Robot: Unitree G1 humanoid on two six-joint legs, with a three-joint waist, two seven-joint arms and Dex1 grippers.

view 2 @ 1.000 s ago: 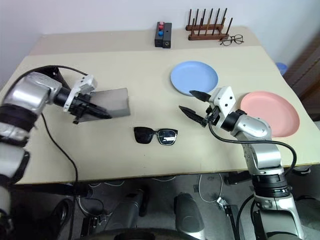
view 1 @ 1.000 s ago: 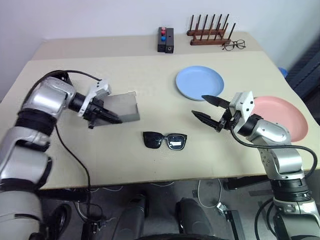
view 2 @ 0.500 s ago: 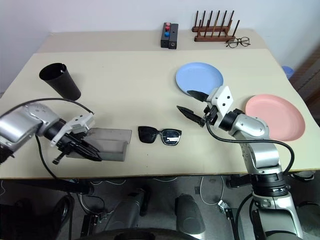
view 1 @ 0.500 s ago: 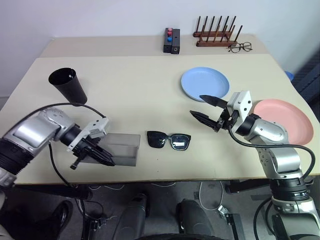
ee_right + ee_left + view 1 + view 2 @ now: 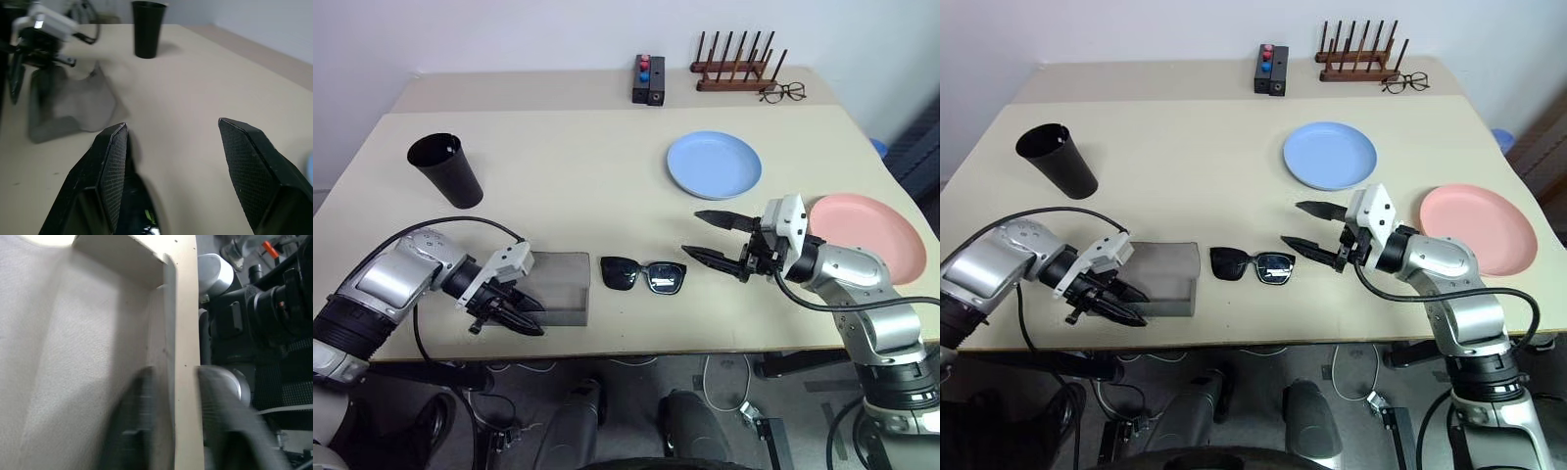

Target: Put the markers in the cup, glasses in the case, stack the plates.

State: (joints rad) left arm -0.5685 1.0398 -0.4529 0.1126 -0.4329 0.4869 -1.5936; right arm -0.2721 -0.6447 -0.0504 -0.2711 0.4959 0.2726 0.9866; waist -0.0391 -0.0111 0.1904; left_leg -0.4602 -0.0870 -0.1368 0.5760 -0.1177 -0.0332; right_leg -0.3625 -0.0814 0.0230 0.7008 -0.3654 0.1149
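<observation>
**Now the sunglasses wait between the case and an open right gripper**

Seemingly the glasses step is in hand. The grey case [image 5: 551,300] lies flat at the lower left of the frame near the table's [image 5: 587,166] front edge, and the left gripper [image 5: 521,318] sits at its near left corner; from the left wrist view its fingers look parted along the case's edge, though whether they are letting go or pinching the felt I cannot tell. The black sunglasses [image 5: 642,275] lie just to the right of the case, apart from it. The right gripper [image 5: 703,235] hovers just right of the sunglasses with its jaws spread wide and nothing between them.

Next, I judge, the right gripper must close on the frame and slide or lift it into the case, which needs its flap held open.

The black cup [image 5: 446,170] stands at the upper left; the blue plate [image 5: 715,164] and pink plate [image 5: 867,230] lie apart on the right, unstacked. No markers can be made out, and no brand, label or writing is readable anywhere
</observation>
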